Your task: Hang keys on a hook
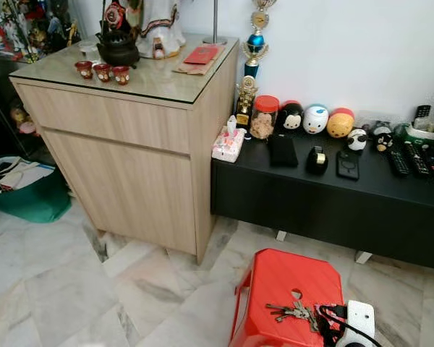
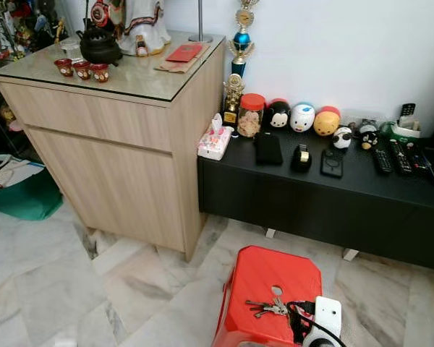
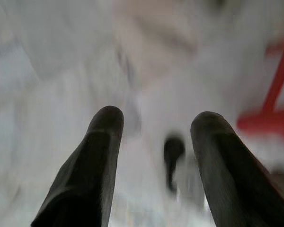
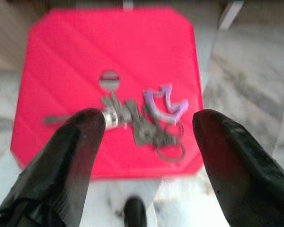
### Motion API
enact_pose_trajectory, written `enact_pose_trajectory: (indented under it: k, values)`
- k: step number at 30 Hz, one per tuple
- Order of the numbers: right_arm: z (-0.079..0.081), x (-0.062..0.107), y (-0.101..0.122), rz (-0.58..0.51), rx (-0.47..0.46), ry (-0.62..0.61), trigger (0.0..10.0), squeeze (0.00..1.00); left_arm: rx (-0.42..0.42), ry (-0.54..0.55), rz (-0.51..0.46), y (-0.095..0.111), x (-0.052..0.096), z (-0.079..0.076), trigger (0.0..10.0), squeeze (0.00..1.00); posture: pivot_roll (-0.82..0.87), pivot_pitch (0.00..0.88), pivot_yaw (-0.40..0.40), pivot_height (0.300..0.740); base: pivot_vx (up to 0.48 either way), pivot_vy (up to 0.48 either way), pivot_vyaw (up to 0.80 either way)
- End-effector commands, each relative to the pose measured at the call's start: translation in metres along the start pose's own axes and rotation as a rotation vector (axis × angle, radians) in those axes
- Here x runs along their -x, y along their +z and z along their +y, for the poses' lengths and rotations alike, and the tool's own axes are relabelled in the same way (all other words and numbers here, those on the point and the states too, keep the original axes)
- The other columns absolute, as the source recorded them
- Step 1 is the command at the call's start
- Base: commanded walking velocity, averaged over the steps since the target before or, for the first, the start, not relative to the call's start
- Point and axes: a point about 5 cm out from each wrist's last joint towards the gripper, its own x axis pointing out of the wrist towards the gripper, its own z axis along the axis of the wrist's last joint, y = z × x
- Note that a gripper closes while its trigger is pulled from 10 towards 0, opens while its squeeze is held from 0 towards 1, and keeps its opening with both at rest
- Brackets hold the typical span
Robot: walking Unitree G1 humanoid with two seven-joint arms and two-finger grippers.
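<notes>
A bunch of keys [image 1: 295, 312] with a purple tag [image 4: 164, 104] lies on a red plastic stool [image 1: 278, 278], near the round hole in its seat. My right gripper [image 4: 149, 124] hovers open just above the stool, its two black fingers standing either side of the keys [image 4: 141, 122] without touching them. Its white wrist block [image 1: 358, 319] shows at the stool's near right corner. My left gripper [image 3: 156, 118] is open with nothing between its fingers, over blurred marble floor, with a red stool leg [image 3: 274, 90] off to one side.
A light wooden cabinet [image 1: 130, 159] with a glass top and a tea set stands at the left. Beside it, a low black bench [image 1: 325, 202] along the white wall carries toys, remotes and a tissue pack. A green bag [image 1: 30, 196] sits at far left on the marble floor [image 1: 72, 289].
</notes>
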Motion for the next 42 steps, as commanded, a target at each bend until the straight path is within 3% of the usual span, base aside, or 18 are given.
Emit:
enact_pose_trajectory:
  k: [1, 4, 6, 7, 8, 11, 13, 15, 22, 26, 28, 29, 42]
  values:
    - [0.0, -0.002, 0.011, -0.053, 0.043, -0.013, 10.0, 0.0, 0.039, 0.018, -0.089, 0.014, -0.002, 0.006, 10.0, 0.0, 0.0, 0.0, -0.029, 0.74, 0.0, 0.0, 0.0]
    - [0.004, -0.006, 0.035, -0.174, 0.046, 0.025, 10.0, 0.0, 0.013, -0.013, -0.21, 0.049, -0.012, -0.003, 10.0, 0.0, 0.0, 0.0, -0.022, 0.74, 0.0, 0.0, 0.0]
    - [0.009, -0.006, 0.057, -0.304, 0.081, 0.056, 10.0, 0.0, -0.042, -0.052, -0.323, 0.085, -0.02, -0.022, 10.0, 0.0, -0.01, 0.0, -0.019, 0.74, 0.0, 0.0, 0.0]
    - [0.016, -0.004, 0.072, -0.403, 0.104, 0.087, 10.0, 0.0, -0.064, -0.087, -0.438, 0.112, -0.022, -0.041, 10.0, 0.0, -0.01, 0.0, -0.016, 0.74, 0.0, 0.0, 0.0]
    - [0.016, -0.004, 0.072, -0.403, 0.104, 0.087, 10.0, 0.0, -0.064, -0.087, -0.438, 0.112, -0.022, -0.041, 10.0, 0.0, -0.01, 0.0, -0.016, 0.74, 0.0, 0.0, 0.0]
    - [0.032, 0.005, 0.089, -0.546, 0.127, 0.172, 10.0, 0.0, -0.055, -0.136, -0.63, 0.14, -0.011, -0.064, 10.0, 0.0, -0.02, 0.0, -0.016, 0.74, 0.0, 0.0, 0.0]
    - [0.047, 0.012, 0.09, -0.596, 0.154, 0.24, 10.0, 0.0, -0.059, -0.141, -0.693, 0.136, 0.001, -0.066, 10.0, 0.0, -0.03, 0.0, -0.014, 0.74, 0.0, 0.0, 0.0]
    - [0.05, 0.013, 0.086, -0.588, 0.153, 0.255, 10.0, 0.0, -0.032, -0.125, -0.691, 0.129, 0.004, -0.062, 10.0, 0.0, -0.03, 0.0, -0.015, 0.74, 0.0, 0.0, 0.0]
    - [0.04, 0.01, 0.076, -0.533, 0.146, 0.187, 10.0, 0.0, -0.032, -0.101, -0.696, 0.135, 0.004, -0.055, 10.0, 0.0, -0.01, 0.0, -0.03, 0.74, 0.0, 0.0, 0.07]
    - [0.043, 0.012, 0.076, -0.527, 0.146, 0.198, 10.0, 0.0, -0.033, -0.099, -0.699, 0.139, 0.007, -0.054, 10.0, 0.0, 0.0, 0.0, -0.028, 0.74, 0.0, 0.0, 0.72]
    - [0.044, 0.011, 0.076, -0.524, 0.142, 0.2, 10.0, 0.0, -0.04, -0.101, -0.696, 0.139, 0.007, -0.055, 10.0, 0.0, 0.0, 0.0, -0.029, 0.74, 0.0, 0.0, 0.43]
    - [0.042, 0.01, 0.077, -0.519, 0.097, 0.188, 10.0, 0.0, -0.046, -0.099, -0.684, 0.138, 0.005, -0.055, 10.0, 0.0, 0.0, 0.0, -0.026, 0.74, 0.0, 0.0, 0.0]
    - [0.037, 0.01, 0.074, -0.507, 0.076, 0.142, 10.0, 0.0, -0.079, -0.155, -0.683, 0.137, 0.009, -0.063, 10.0, 0.0, 0.0, 0.0, -0.015, 0.74, 0.0, 0.0, 0.0]
